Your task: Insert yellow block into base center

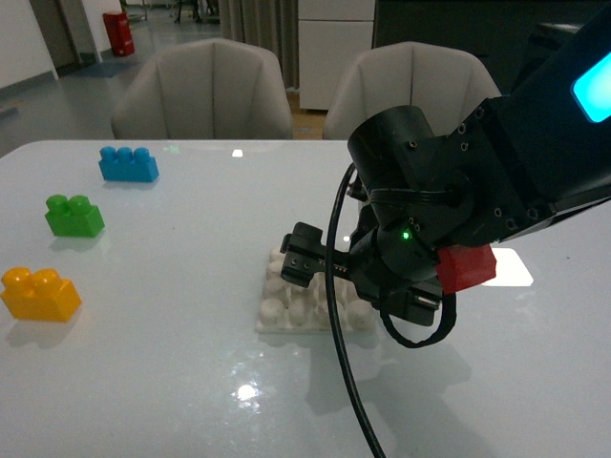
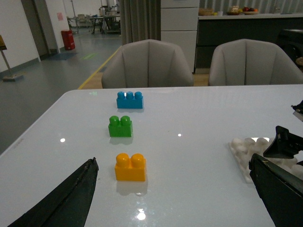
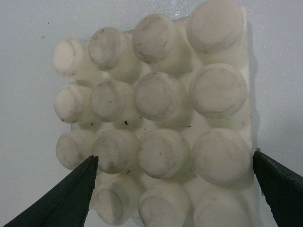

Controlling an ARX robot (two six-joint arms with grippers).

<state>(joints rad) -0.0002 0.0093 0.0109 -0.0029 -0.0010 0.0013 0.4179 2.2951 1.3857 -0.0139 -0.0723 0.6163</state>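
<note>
The yellow block (image 1: 39, 292) lies at the table's near left, two studs up; the left wrist view shows the yellow block (image 2: 130, 167) ahead, between my spread jaws. My left gripper (image 2: 173, 189) is open and empty, short of the block. The off-white studded base (image 1: 286, 307) lies mid-table, partly hidden under my right arm. My right gripper (image 1: 304, 256) hovers directly over it, open with nothing held. Its wrist view is filled by the base (image 3: 156, 118), with one dark finger at each side of the base's near rows.
A green two-stud brick (image 1: 73, 215) and a blue three-stud brick (image 1: 128, 163) lie behind the yellow one in a line at the left. A bright white rounded patch (image 1: 511, 267) shows beside my right arm. Two chairs (image 1: 205, 91) stand past the table's far edge.
</note>
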